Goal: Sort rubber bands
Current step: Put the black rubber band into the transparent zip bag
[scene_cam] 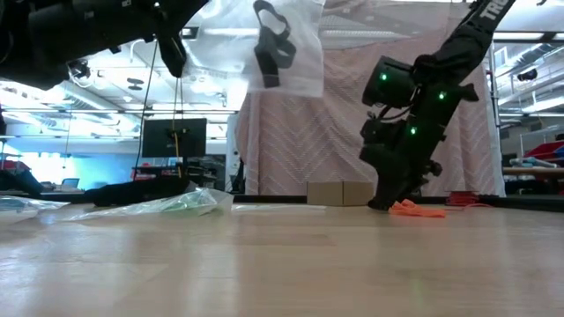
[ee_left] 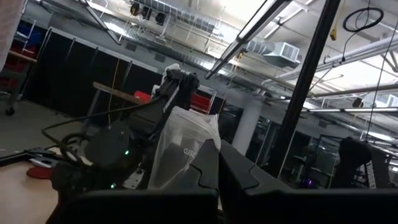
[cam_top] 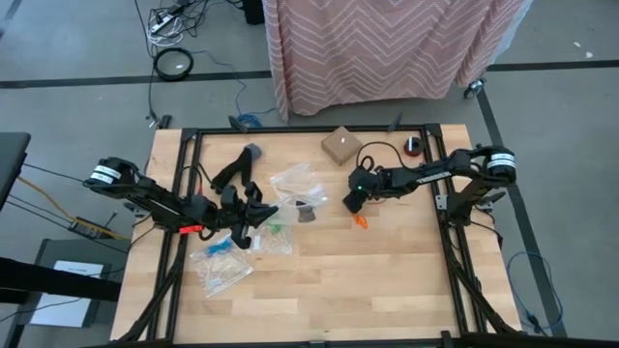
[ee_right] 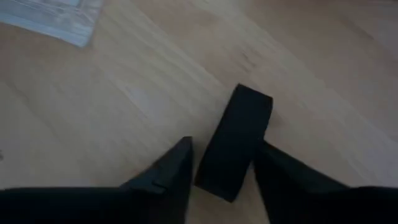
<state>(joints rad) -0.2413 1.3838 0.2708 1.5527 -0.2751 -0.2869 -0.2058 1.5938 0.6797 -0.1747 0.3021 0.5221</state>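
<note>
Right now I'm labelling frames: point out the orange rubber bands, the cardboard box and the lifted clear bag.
orange rubber bands (scene_cam: pixel 418 209): low view, middle of pile.
cardboard box (cam_top: pixel 340 145): high view, top face.
lifted clear bag (scene_cam: pixel 295 48): low view, plastic wall.

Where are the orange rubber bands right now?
High view: the orange rubber bands lie on the table's right half, just below the right gripper, right of the clear bag with black bands.

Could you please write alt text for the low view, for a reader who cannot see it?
The right end effector reaches down to the wooden table beside an orange rubber band. A clear bag holding black bands hangs high at the left, and another clear bag lies on the table.
</note>
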